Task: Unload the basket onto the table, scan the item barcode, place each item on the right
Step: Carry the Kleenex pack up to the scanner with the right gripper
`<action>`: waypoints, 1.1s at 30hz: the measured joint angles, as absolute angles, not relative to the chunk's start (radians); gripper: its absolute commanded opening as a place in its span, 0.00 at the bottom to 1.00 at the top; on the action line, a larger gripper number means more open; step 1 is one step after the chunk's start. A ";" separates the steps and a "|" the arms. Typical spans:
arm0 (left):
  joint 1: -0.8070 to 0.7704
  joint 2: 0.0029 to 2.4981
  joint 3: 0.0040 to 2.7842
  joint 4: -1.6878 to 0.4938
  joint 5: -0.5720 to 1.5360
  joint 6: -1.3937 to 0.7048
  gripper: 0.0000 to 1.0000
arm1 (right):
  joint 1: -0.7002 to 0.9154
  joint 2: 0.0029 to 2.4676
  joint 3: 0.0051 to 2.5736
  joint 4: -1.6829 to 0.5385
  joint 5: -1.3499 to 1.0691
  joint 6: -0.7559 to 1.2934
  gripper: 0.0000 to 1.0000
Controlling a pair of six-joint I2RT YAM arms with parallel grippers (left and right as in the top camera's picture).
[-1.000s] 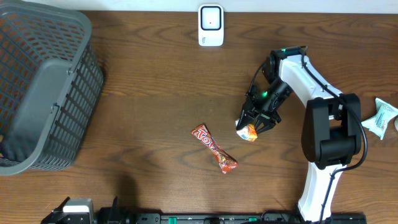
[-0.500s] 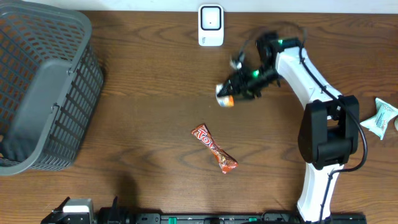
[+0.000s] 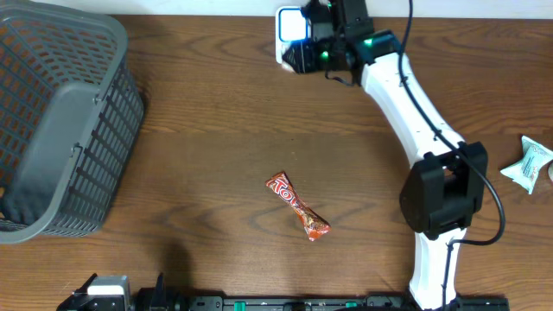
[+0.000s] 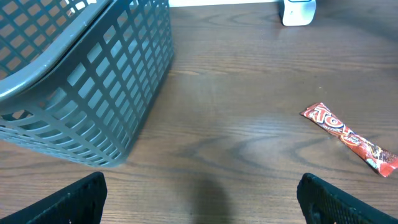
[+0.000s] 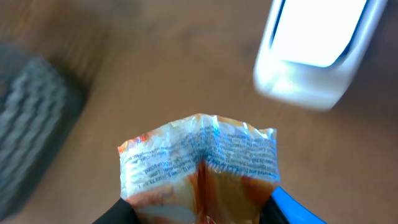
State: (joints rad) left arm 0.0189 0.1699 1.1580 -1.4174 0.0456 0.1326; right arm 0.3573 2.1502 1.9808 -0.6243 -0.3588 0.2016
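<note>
My right gripper (image 5: 196,213) is shut on a small orange-and-clear snack packet (image 5: 199,163), its printed seam side facing the wrist camera. The white barcode scanner (image 5: 317,50) sits just beyond the packet, up and to the right. In the overhead view the right gripper (image 3: 300,55) hovers at the scanner (image 3: 290,19) on the table's far edge, and the gripper covers the packet. My left gripper (image 4: 202,205) stands open and holds nothing, high over bare wood near the front edge.
A grey plastic basket (image 3: 60,121) fills the left side, close ahead of the left gripper (image 4: 74,81). A red candy bar (image 3: 298,206) lies mid-table. A green-white packet (image 3: 529,162) rests at the right edge.
The right arm has carried the snack packet from the mid-right of the table up and left to the scanner. The left gripper has not moved.
</note>
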 measured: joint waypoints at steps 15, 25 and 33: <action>0.019 0.170 1.158 -1.417 0.046 0.133 0.98 | 0.402 2.382 1.982 0.098 0.042 0.171 0.41; 0.019 0.170 1.158 -1.418 0.046 0.133 0.98 | 0.387 2.558 1.983 0.230 0.112 0.171 0.42; 0.019 0.170 1.158 -1.418 0.046 0.133 0.98 | 0.387 2.547 2.009 0.145 0.116 0.171 0.38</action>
State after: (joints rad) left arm 0.0189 0.1696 1.1580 -1.4178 0.0456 0.1326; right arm 0.3866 2.5469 2.0087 0.1448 0.1162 0.1707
